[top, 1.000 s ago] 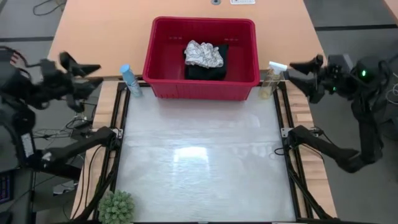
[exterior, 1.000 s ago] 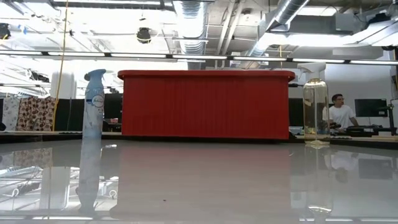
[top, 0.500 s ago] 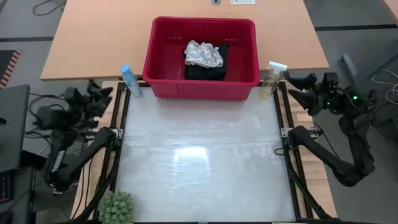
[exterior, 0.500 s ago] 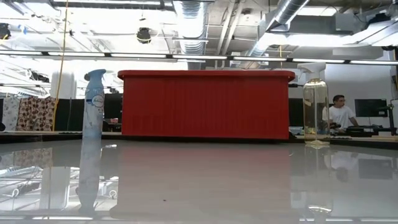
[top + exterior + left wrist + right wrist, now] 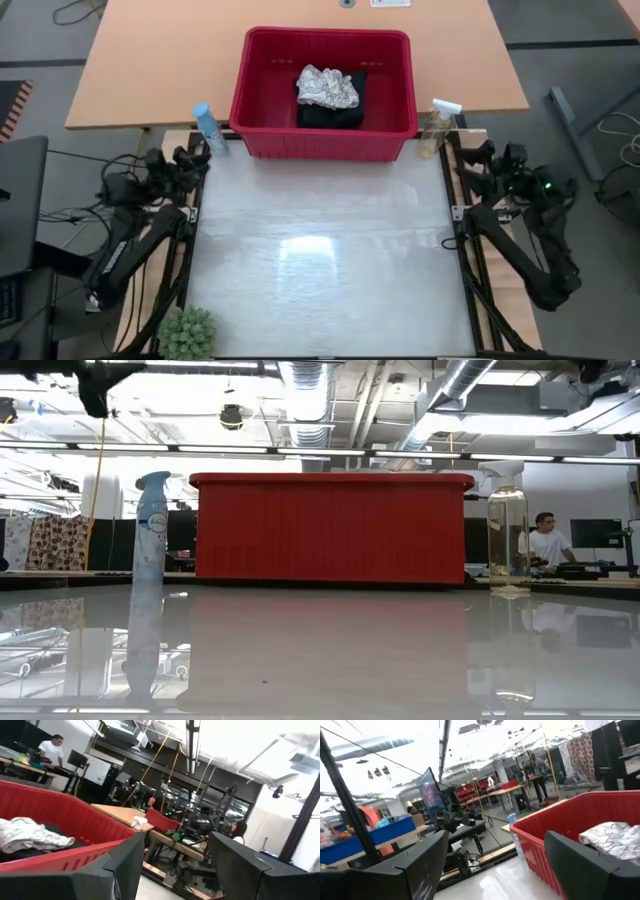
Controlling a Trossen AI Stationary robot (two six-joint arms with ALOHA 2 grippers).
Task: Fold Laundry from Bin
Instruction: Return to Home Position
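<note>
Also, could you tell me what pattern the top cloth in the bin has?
The cloth is white with a grey print, clearest in the right wrist view.

bright ceiling light throws white glare across the glossy table [image 5: 300,250].

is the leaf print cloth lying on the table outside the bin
No, the leaf print cloth lies inside the bin, on top of the dark garment.

**Random extras around the bench**

Blue spray bottle [image 5: 208,128] stands upright at the far left corner of the bench [image 5: 320,270]. Clear trigger bottle [image 5: 436,128] with yellowish liquid is at the far right corner. Little green plant [image 5: 187,333] sits at the near left corner. There's a person in a white shirt [image 5: 545,540] way back in the room.
</note>
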